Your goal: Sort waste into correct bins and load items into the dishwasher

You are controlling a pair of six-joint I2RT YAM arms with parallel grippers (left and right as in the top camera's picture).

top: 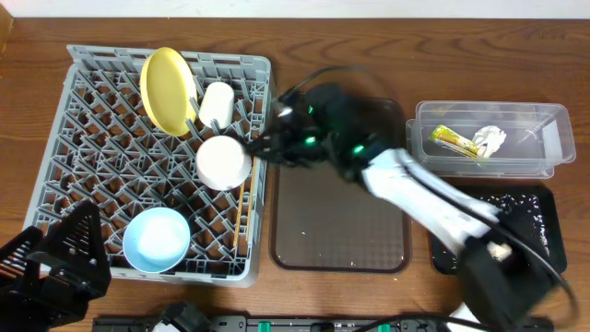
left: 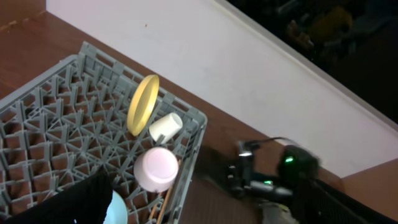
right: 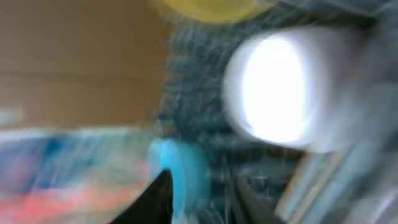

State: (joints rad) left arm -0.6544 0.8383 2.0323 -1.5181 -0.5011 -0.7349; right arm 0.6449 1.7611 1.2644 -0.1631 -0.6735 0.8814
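Dishes look loaded. Just ahead of my right claw (top: 261, 148) sits the white bowl (top: 223, 162), very close to my fingertips. The cup (top: 217, 103) and the upright yellow plate (top: 169, 90) stand ahead and off to the far side. The blue bowl (top: 157, 240) is ahead and back toward my base. All of them are inside the grey rack (top: 57, 157). The chopsticks (top: 241, 207) lie along the rack wall nearest me, just beside the claw on my base side. My fingers stand a little apart, and I can make out nothing between them.

I judge the step in hand to be getting clear of that wall. To do it well I would rise straight up, then draw back over the brown tray (top: 339, 231) behind the claw. That way no finger hooks the wall, tips the bowl or drags the chopsticks.

Well behind me, the clear tub (top: 553, 138) holds the wrapper (top: 454, 140) and the tissue (top: 489, 140).

My wrist view is smeared, with the bowl a white glare. I cannot tell whether a fingertip touches the bowl or the wall. My arm crosses the black tray (top: 544, 221), so the scraps there are hard to make out. My left claw (top: 69, 254) hangs wide open and empty, far across the rack from my right claw, partly cut off at the picture's edge.
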